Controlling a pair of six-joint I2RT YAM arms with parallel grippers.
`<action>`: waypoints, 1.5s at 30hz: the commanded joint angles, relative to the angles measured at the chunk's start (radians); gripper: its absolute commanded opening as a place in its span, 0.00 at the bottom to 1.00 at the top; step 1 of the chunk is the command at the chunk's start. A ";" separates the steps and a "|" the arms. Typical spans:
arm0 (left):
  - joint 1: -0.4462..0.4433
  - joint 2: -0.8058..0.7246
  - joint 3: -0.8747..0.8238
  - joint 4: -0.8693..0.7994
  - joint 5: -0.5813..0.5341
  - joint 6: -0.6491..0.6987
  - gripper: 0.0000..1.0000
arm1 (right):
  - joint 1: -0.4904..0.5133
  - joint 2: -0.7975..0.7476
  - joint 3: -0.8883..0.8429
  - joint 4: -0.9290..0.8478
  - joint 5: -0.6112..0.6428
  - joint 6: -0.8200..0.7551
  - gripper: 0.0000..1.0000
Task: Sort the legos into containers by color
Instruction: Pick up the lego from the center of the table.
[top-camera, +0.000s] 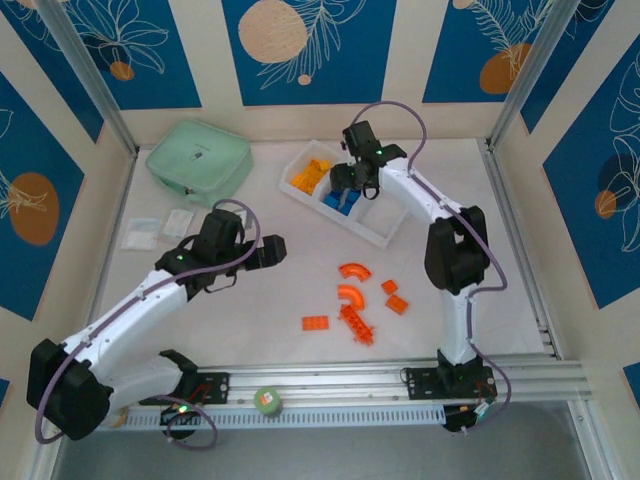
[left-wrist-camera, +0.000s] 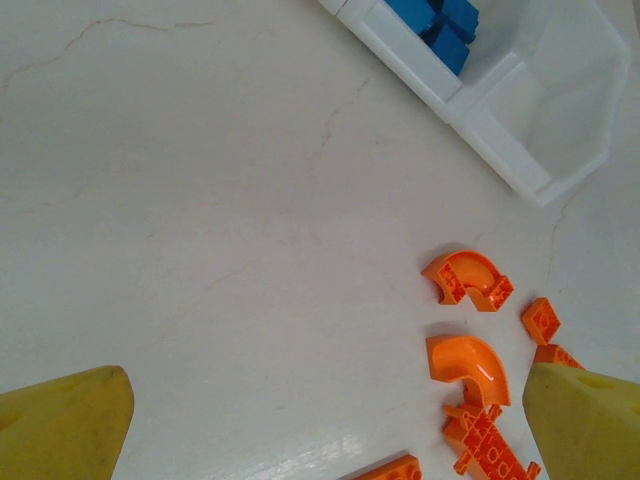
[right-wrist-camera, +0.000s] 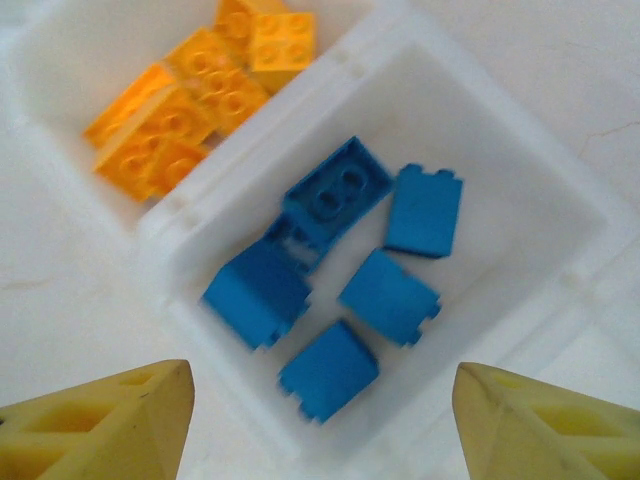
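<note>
1. Top external view: the right pincer (top-camera: 352, 186) hangs over the middle compartment of the white tray (top-camera: 383, 232). The left pincer (top-camera: 274, 250) hovers above the counter (top-camera: 250, 320), left of the orange-red legos (top-camera: 352, 298).
2. The yellow-orange legos (right-wrist-camera: 180, 115) lie in the end compartment and the blue legos (right-wrist-camera: 335, 195) in the middle one. The third compartment (left-wrist-camera: 560, 110) is bare, so the orange-red ones look like the work left to do.
3. To do this well, I judge the left pincer should take one curved arch (left-wrist-camera: 468, 362) at a time and close across its flat sides. The pieces lie close together, so a neighbour could get dragged along.
4. Both pincers are opened wide and grip nothing. The right one's fingers (right-wrist-camera: 110, 420) flank the blue pile from above without touching it.
</note>
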 joint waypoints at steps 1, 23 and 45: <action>0.017 -0.048 -0.004 -0.012 0.024 0.020 0.99 | 0.048 -0.109 -0.092 0.038 -0.026 0.007 0.71; 0.016 -0.270 -0.223 -0.051 0.060 -0.048 0.99 | 0.267 -0.332 -0.558 0.035 -0.036 0.160 0.76; 0.015 -0.304 -0.331 0.037 0.118 -0.096 0.99 | 0.257 -0.423 -0.809 0.033 0.116 0.268 0.76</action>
